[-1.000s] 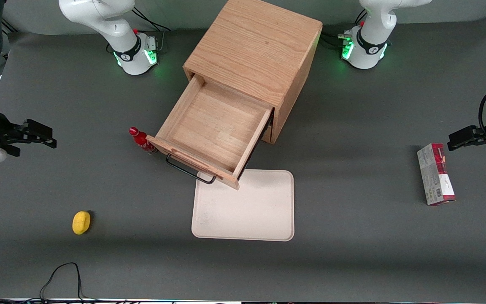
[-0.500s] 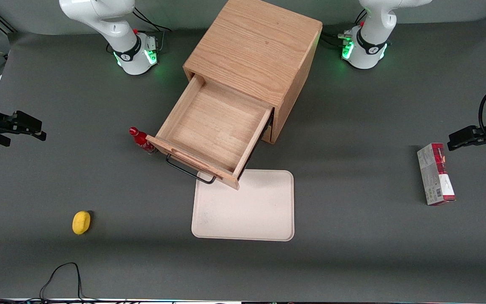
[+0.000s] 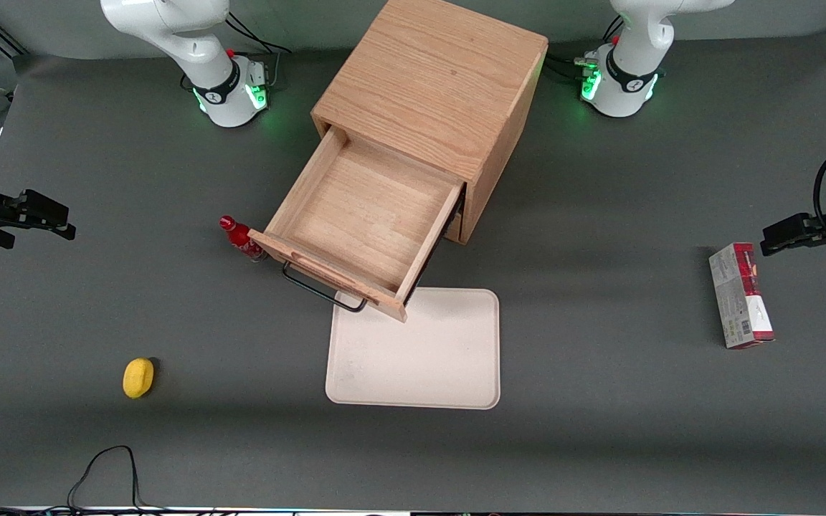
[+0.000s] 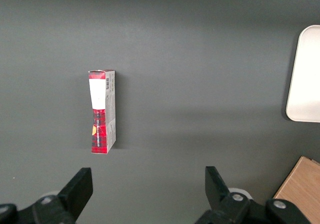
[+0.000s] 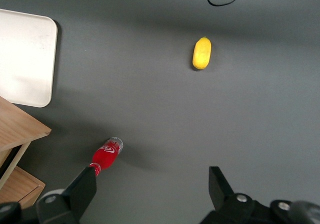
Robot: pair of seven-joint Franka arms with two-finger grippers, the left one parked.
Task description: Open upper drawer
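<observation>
Front view: the upper drawer (image 3: 366,218) is being shown pulled well out of the oak cabinet (image 3: 431,86), its shallow wooden box bare inside. Its black wire handle (image 3: 321,289) is hanging at the drawer front's 6 o'clock edge, just above the near corner of the cream tray (image 3: 416,351). The tray is lying flat on the table (image 3: 599,401), nearer the camera than the cabinet, with the drawer front overhanging its 11 o'clock corner.

A red bottle (image 3: 241,239) is being seen just beside the drawer front's corner, toward the working arm's end. A yellow lemon-like object (image 3: 138,377) is lying well apart, at about 8 o'clock from the drawer. A red-and-grey carton (image 3: 740,295) is lying toward the parked arm's end.

The gripper (image 3: 51,218) is being held at the working arm's end of the table, well apart from the drawer and above bare table. In the right wrist view its fingers (image 5: 82,191) are being seen spread wide, with nothing between them; the bottle (image 5: 106,155) and the yellow object (image 5: 202,53) are lying on the table below.
</observation>
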